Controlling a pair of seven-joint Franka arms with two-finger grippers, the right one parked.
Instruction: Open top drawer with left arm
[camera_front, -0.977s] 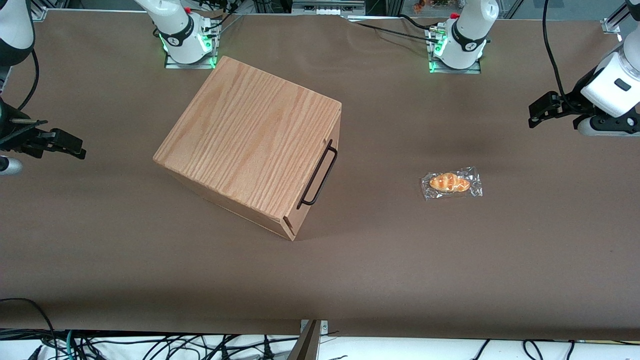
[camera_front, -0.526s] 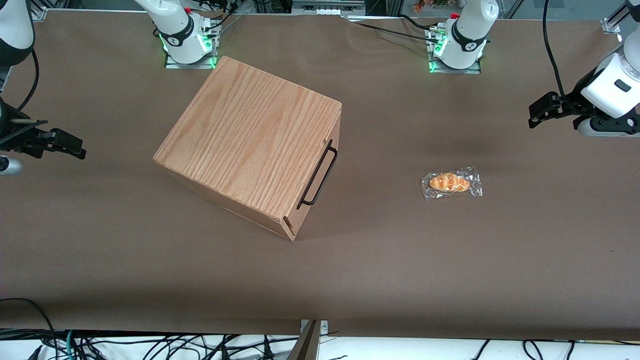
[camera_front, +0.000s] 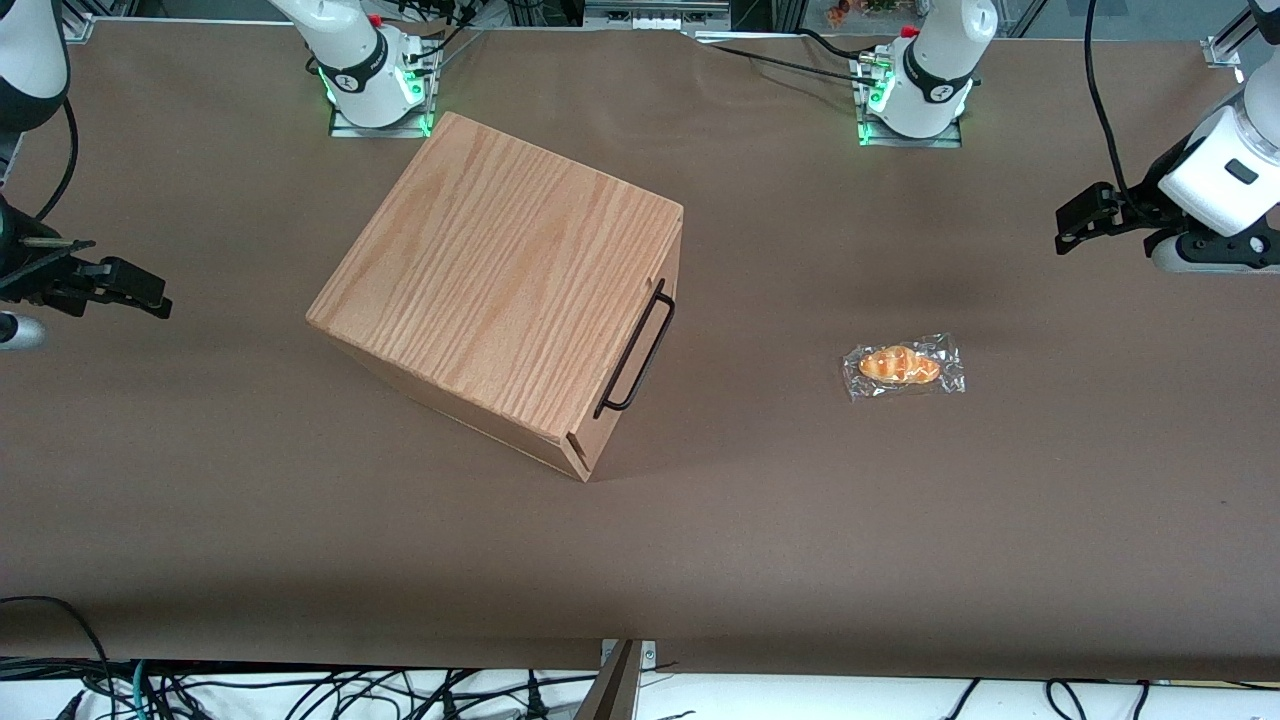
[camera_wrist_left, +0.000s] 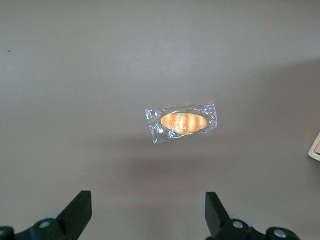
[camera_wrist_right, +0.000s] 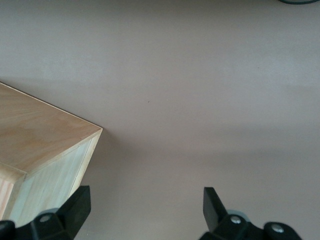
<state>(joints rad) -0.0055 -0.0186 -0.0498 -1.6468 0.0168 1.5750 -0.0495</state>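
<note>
The oak-grain cabinet (camera_front: 500, 300) stands mid-table, turned at an angle. Its top drawer (camera_front: 632, 348) is shut, and its thin black wire handle (camera_front: 650, 352) faces the working arm's end of the table. The left arm (camera_front: 1215, 180) hovers at that end, well away from the handle. Its black gripper (camera_front: 1070, 225) points down at the table. In the left wrist view the gripper (camera_wrist_left: 148, 205) is open, its fingers (camera_wrist_left: 80, 210) are wide apart, and only bare table shows between them. A corner of the cabinet (camera_wrist_left: 316, 147) just shows in that view.
A wrapped bread roll (camera_front: 903, 366) lies on the brown table between the cabinet and the gripper; the wrist view shows the roll (camera_wrist_left: 182, 122) ahead of the fingers. Two arm bases (camera_front: 915, 90) stand at the edge farthest from the front camera.
The left arm's wrist and gripper have stayed still. The cabinet, drawer and bread roll have not moved.
</note>
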